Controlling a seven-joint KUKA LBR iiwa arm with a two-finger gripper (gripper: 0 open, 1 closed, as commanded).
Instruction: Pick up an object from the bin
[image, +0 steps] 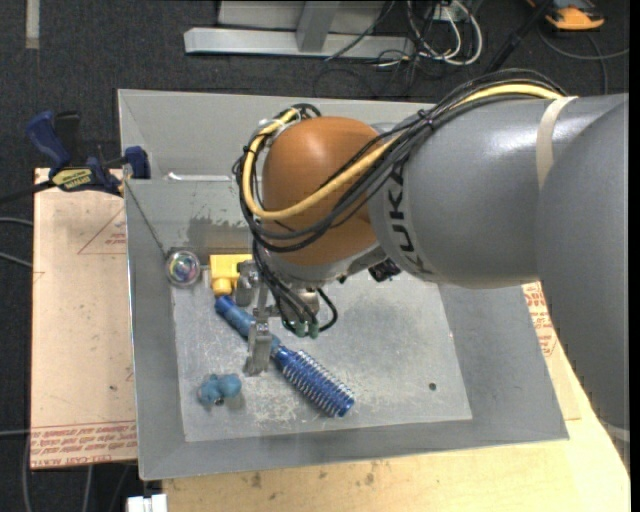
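Light was even and fairly bright, coming from overhead. There was a soft, broad sheen along the top of the arm (480, 170) and a duller highlight on its orange cover (320, 160). The arm threw a dark, soft-edged shadow on the bin's (400, 360) back wall and the floor beneath the cover. Small glints showed on the silver ball (182, 267). The carpet (100, 50) around was dim.
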